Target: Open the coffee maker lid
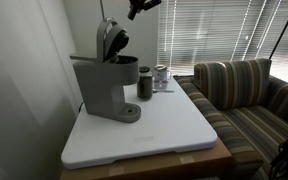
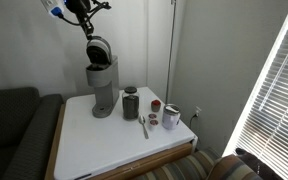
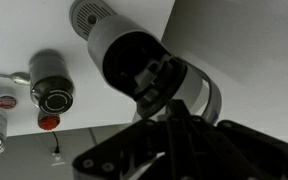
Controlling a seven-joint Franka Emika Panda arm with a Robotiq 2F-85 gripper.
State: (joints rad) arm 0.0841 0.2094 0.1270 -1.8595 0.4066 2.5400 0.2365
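The gray coffee maker [image 1: 102, 88] stands at the back of the white table [image 1: 154, 130] and shows in both exterior views [image 2: 102, 88]. Its lid [image 1: 111, 38] is swung up, dark underside showing [image 2: 98, 50]. My gripper [image 1: 139, 8] hangs above and beside the raised lid, apart from it [image 2: 79, 12]. In the wrist view the fingers [image 3: 174, 105] lie close together with nothing between them, just over the open lid [image 3: 144, 60].
A dark glass jar stands next to the machine [image 2: 131, 103]. Coffee pods, a white mug [image 2: 171, 117] and a spoon [image 2: 144, 126] lie further along. A striped sofa [image 1: 249, 100] stands beside the table. A wall is close behind the machine.
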